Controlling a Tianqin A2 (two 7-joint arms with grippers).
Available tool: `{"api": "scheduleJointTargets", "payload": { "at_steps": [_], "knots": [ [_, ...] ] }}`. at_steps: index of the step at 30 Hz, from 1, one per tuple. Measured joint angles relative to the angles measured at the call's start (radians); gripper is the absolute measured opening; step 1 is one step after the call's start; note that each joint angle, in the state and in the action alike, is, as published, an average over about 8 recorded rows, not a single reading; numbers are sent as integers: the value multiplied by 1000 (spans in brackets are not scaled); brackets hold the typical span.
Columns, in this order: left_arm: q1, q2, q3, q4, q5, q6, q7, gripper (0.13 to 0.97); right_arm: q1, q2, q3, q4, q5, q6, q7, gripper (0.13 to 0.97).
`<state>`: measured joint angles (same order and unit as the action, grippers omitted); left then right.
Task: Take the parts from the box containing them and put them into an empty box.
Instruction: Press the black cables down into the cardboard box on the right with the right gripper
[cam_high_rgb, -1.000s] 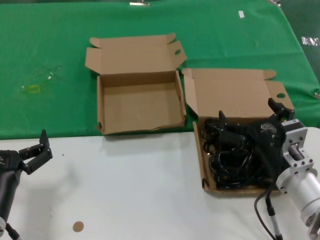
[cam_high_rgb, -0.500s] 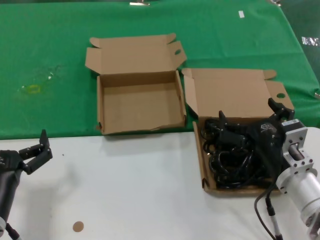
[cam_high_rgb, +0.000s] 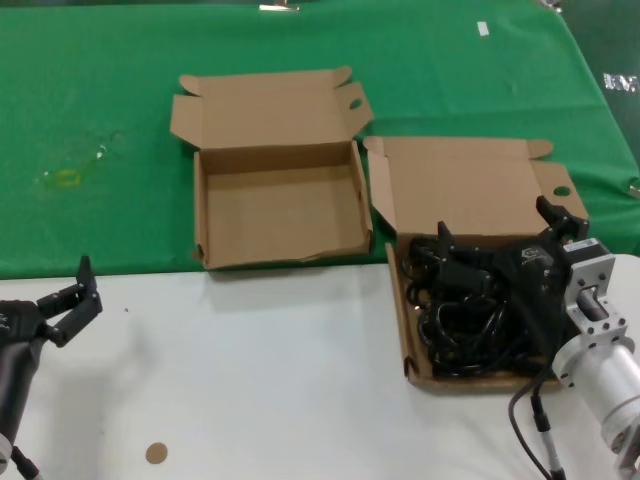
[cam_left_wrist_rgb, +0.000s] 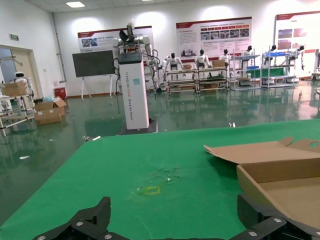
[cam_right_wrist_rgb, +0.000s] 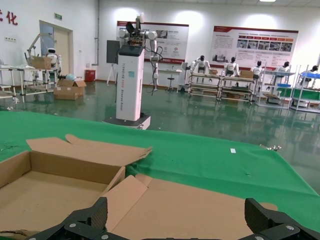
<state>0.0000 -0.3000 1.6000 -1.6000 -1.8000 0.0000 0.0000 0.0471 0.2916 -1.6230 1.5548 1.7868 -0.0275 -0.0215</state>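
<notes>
Two open cardboard boxes side by side at a green cloth (cam_high_rgb: 100, 90): wavy-fronted empty box (cam_high_rgb: 275, 205) on the left, box of black power cords (cam_high_rgb: 465, 310) on the right. Right gripper (cam_high_rgb: 500, 235) spread wide over the cords; left gripper (cam_high_rgb: 72, 300) parked, open, above the white table (cam_high_rgb: 260, 380).

Head view: we look forward and down from above the worktop's (cam_high_rgb: 250, 380) near edge, taking in both cardboard boxes. Left wrist view: low, near the worktop's left side, facing level across the green cloth (cam_left_wrist_rgb: 150, 170) into the hall. Right wrist view: low, close over the boxes, same heading. All three share the wavy-fronted box (cam_high_rgb: 280, 205) (cam_left_wrist_rgb: 280, 185) (cam_right_wrist_rgb: 45, 190).
</notes>
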Motion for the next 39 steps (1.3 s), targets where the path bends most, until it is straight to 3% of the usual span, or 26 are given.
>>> {"api": "scheduleJointTargets", "payload": {
  "at_steps": [6, 17, 23, 27, 35, 39],
  "knots": [
    [0, 0, 0, 0, 0, 0, 0, 876, 0, 0, 0, 0, 0, 0, 0, 966],
    [0, 0, 0, 0, 0, 0, 0, 672, 0, 23, -27, 3, 21, 31, 9, 966],
    [0, 0, 0, 0, 0, 0, 0, 508, -2, 85, -88, 9, 81, 88, 17, 966],
    [0, 0, 0, 0, 0, 0, 0, 508, -8, 128, -110, 13, 106, 96, 21, 966],
    [0, 0, 0, 0, 0, 0, 0, 318, -5, 250, -134, 34, 134, 55, 50, 966],
    [0, 0, 0, 0, 0, 0, 0, 273, 17, 340, -153, 43, 148, 20, 86, 966]
  ]
}}
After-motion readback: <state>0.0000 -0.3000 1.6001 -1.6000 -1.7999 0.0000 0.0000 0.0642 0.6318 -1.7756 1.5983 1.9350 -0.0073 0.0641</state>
